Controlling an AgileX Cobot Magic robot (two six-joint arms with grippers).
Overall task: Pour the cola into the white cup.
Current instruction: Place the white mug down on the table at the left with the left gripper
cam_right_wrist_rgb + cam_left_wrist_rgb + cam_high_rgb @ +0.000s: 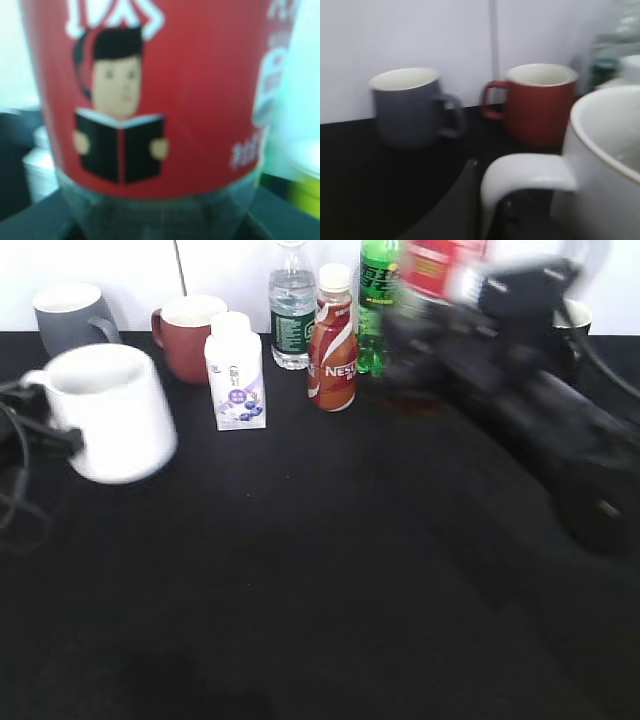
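White cup [112, 412] at left of frame, left gripper [40, 425] clamped on handle. Cola bottle [432, 268] upper right, held by blurry right gripper [470, 310]. Milk carton [236, 371], brown bottle [333, 338], red mug [188, 335] stand between.

At your far left the white cup [112, 415] hangs tilted above the tabletop [320, 590]. Behind it stand two mugs [70, 315], then a carton [236, 370] and three bottles [332, 340] in a row rightward. The cola bottle [435, 265] is right of centre.
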